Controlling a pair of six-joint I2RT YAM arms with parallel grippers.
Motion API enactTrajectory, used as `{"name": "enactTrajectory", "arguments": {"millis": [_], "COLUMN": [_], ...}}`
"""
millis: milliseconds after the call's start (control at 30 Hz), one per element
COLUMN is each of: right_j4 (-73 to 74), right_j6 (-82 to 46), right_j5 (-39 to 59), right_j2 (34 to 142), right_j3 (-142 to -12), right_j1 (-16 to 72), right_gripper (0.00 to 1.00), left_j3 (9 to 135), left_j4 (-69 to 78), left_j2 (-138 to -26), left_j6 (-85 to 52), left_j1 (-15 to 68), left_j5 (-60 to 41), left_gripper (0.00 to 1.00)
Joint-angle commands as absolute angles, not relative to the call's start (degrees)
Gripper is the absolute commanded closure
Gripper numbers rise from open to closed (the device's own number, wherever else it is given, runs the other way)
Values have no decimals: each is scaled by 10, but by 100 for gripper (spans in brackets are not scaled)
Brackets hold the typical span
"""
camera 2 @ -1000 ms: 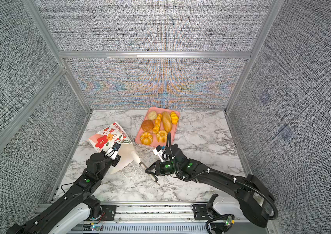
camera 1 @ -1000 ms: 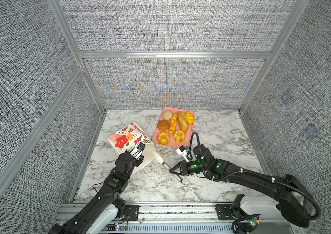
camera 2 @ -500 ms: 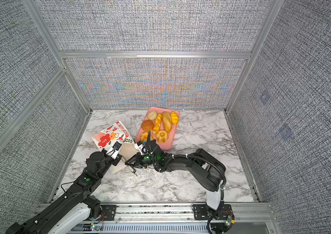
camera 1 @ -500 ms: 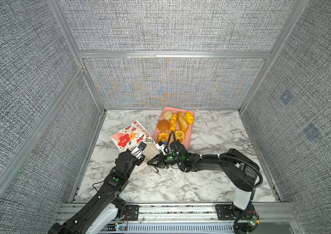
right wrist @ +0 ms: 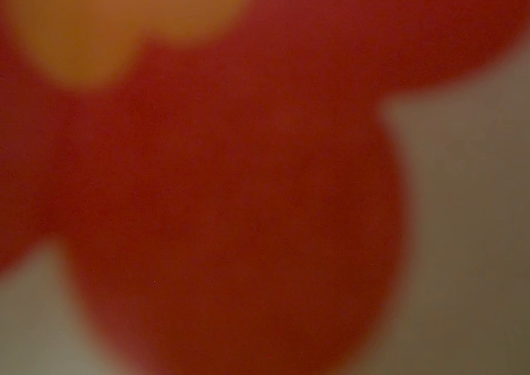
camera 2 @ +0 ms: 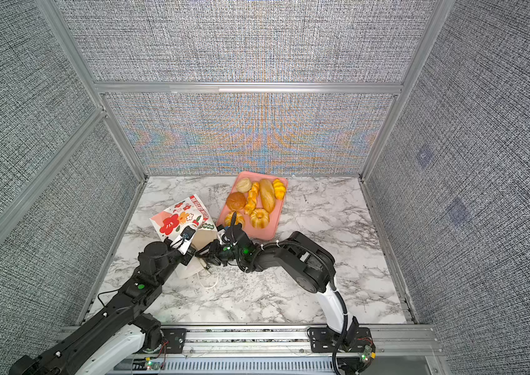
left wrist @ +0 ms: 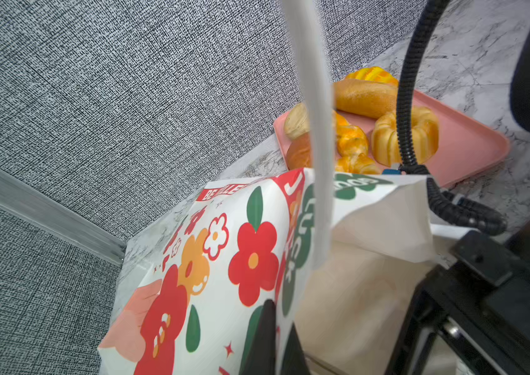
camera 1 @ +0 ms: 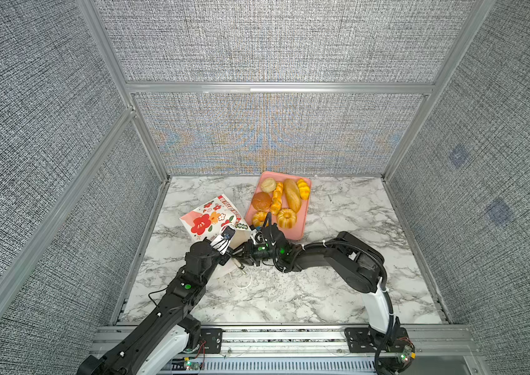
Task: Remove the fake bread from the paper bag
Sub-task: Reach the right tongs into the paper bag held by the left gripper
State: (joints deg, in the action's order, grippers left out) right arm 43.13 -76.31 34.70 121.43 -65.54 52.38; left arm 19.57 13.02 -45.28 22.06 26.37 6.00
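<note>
Two arms are meeting at the mouth of the paper bag (camera 1: pixel 211 218), which is lying on its side left of centre. On the left, the left gripper (camera 1: pixel 227 254) is pinching the bag's rim, jaws fully closed on the paper. If that thin edge tears or slides free, I reckon the mouth is going to sag around the other arm. Just to its right, the right gripper (camera 1: pixel 240 256) is poking into the opening. Its jaws are standing slightly open, but I cannot tell whether anything is between them, since its own camera is showing only a blurred red flower through the paper. Working blind, it could be dragging the whole bag along, or snagging a cord handle (left wrist: pixel 317 130). Further right, seven pieces of fake bread (camera 1: pixel 292 196) are sitting on the pink tray (camera 1: pixel 299 229); whether more is hiding inside the bag, nobody standing here can say. Everything is resting on a white marble-patterned tabletop (camera 1: pixel 322 292), and grey woven wall panels (camera 1: pixel 30 130) in aluminium framing (camera 1: pixel 276 87) are closing in three sides.
</note>
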Motion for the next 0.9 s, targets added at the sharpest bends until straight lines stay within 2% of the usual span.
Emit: {"name": "enactTrajectory", "arguments": {"millis": [0, 567, 867], "right_j4": [459, 491, 475], "right_j6": [-773, -831, -823], "right_j5": [333, 294, 279], "right_j2": [1209, 1182, 1170], "right_j3": [-658, -594, -590], "right_j1": [520, 518, 517], "right_gripper": [71, 55, 52], "left_j3": [192, 190, 182], "left_j4": [143, 131, 139], "left_j2": [-451, -441, -441], "left_j6": [214, 209, 209], "left_j1": [263, 263, 263], "left_j5": [49, 49, 46], "left_gripper": [100, 100, 100]}}
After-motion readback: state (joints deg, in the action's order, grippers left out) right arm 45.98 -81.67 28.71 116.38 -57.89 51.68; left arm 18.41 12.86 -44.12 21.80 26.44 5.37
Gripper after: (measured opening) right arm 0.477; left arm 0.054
